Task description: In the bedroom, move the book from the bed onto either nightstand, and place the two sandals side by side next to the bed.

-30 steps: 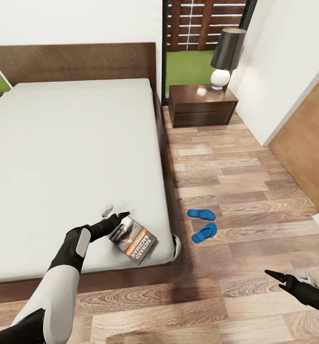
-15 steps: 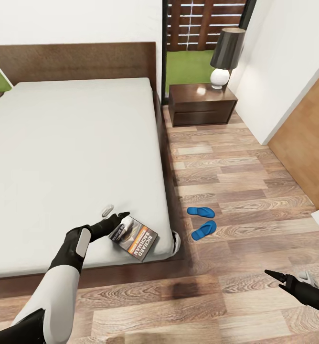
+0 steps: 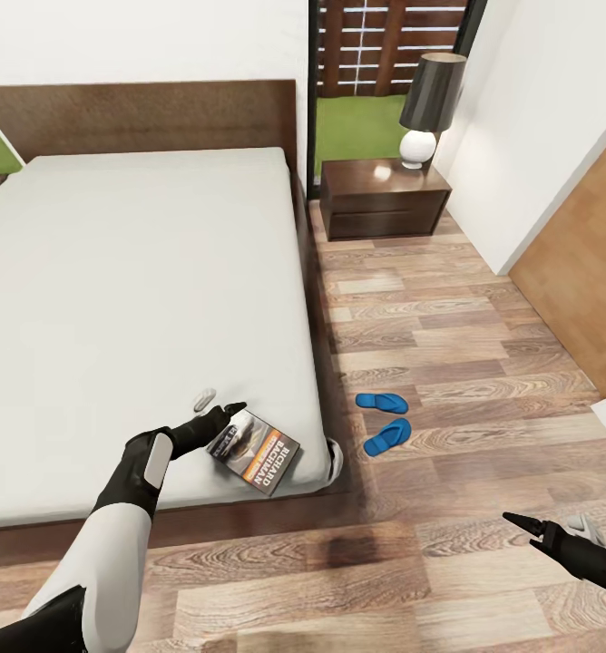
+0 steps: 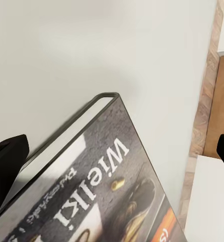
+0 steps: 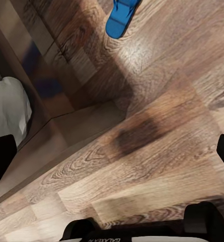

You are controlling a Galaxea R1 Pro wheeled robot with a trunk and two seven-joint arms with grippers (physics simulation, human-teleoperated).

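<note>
Left gripper [image 3: 219, 411] spread wide at the book's [image 3: 255, 450] near edge, one finger on the mattress beside it, nothing clamped yet. Book flat near the foot corner of the bed [image 3: 140, 272], cover up. Probably light, thin, stiff enough but glossy; best pinched across the open edge, where the wrist view shows grey page ends. Beyond: two sandals [image 3: 385, 422] on the floor just beside the bed, nightstand [image 3: 385, 204] farther off. Right gripper [image 3: 548, 529] spread, idle over planks.

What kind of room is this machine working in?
Most likely a bedroom: a large bed with a white mattress, a low wooden nightstand beside it carrying a lamp, and blue sandals on the floor.
</note>
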